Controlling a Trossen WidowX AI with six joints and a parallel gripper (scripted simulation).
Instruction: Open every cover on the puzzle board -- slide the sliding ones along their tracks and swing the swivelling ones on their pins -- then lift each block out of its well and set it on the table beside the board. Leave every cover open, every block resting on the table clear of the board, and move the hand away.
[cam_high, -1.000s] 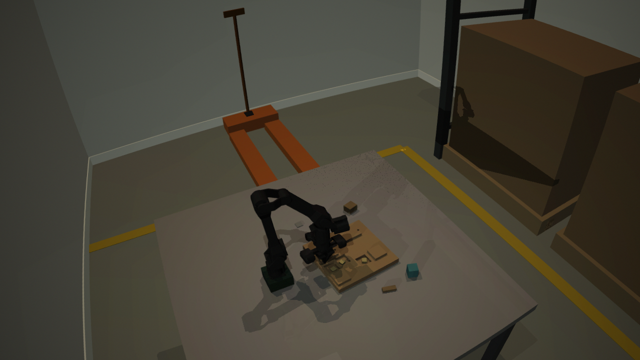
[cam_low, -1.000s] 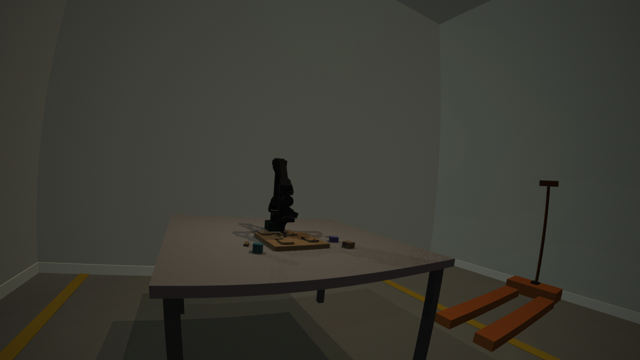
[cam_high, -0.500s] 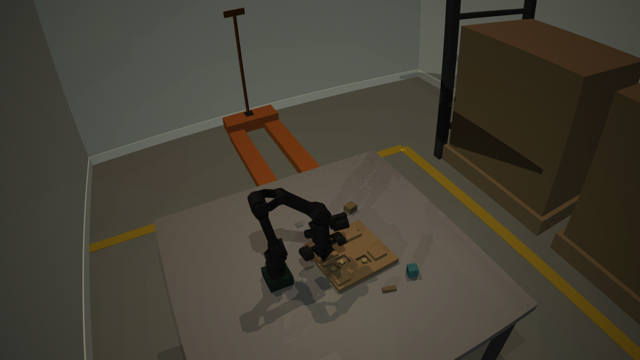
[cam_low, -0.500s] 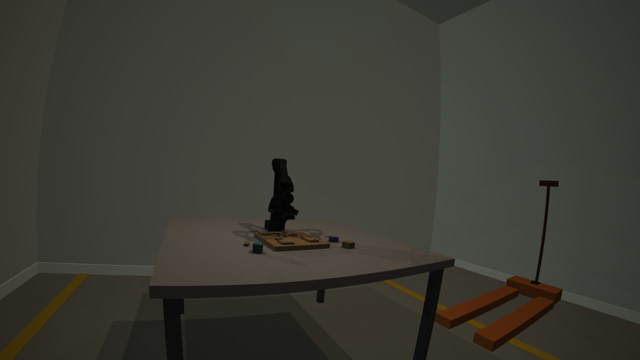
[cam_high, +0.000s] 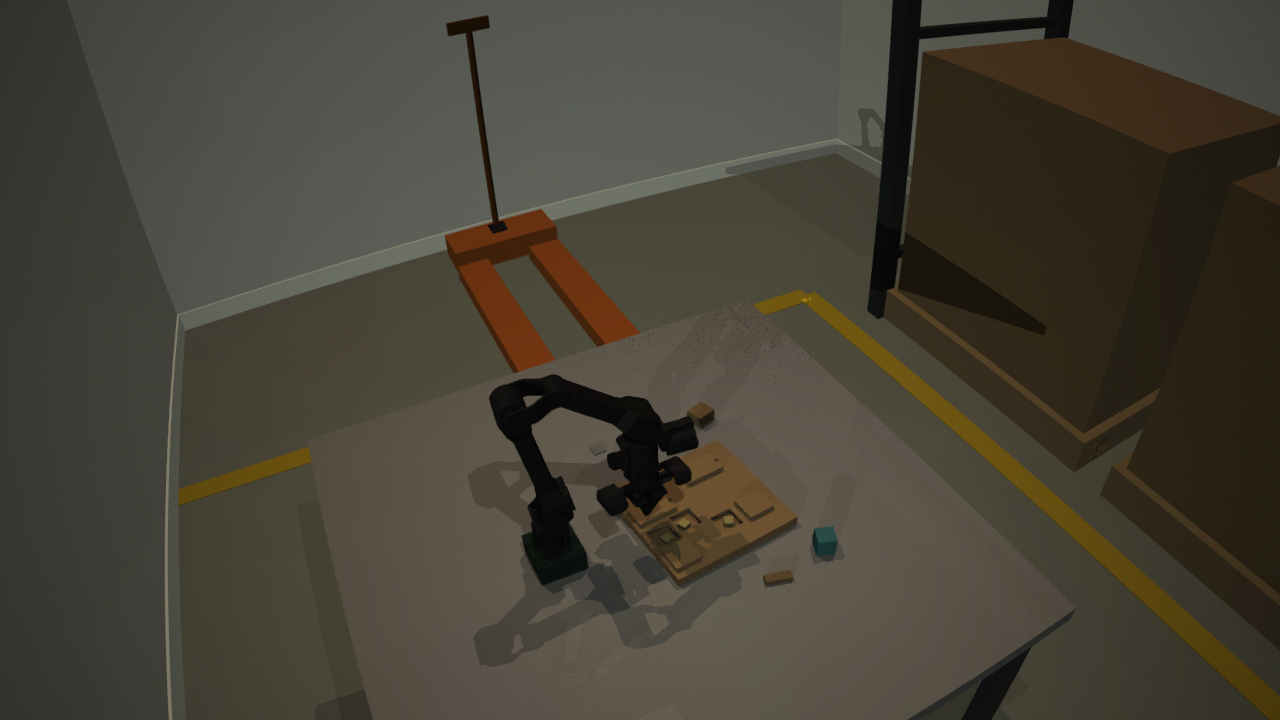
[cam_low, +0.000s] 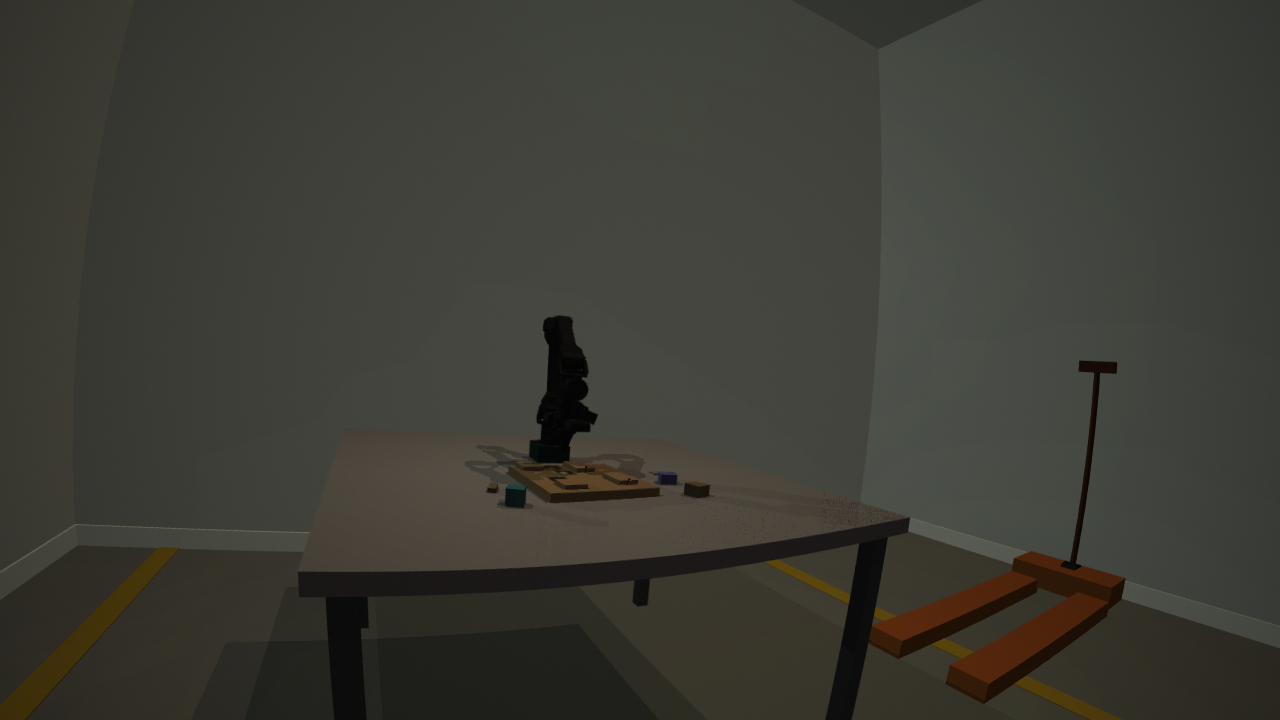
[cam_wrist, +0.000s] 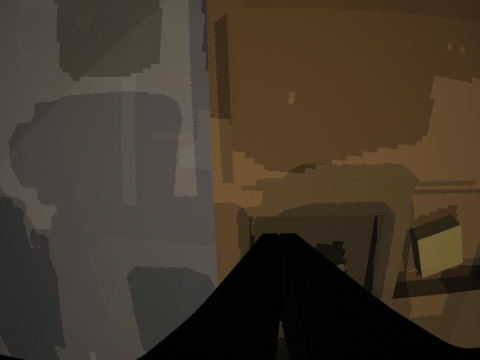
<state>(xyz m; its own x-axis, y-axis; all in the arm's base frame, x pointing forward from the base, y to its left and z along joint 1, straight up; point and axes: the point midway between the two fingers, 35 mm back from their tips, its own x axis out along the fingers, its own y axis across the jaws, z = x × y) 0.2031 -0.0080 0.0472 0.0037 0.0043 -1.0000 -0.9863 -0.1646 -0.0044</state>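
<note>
Puzzle board (cam_high: 756, 540) (cam_low: 604, 494) (cam_wrist: 320, 60): tan, flat, wells exposed | cover positions unclear in shadow | jaws (cam_high: 650, 508) shut, empty

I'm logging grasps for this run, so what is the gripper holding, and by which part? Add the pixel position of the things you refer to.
Nothing is held: the gripper (cam_high: 650, 509) (cam_wrist: 278, 250) is shut with its fingertips together.

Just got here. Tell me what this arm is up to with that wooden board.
The black arm is partway through uncovering the puzzle board. Its gripper is shut with nothing in it, low over the board. Yellowish blocks show in wells, waiting to be lifted out. A teal cube sits on the table beside the board.
</note>
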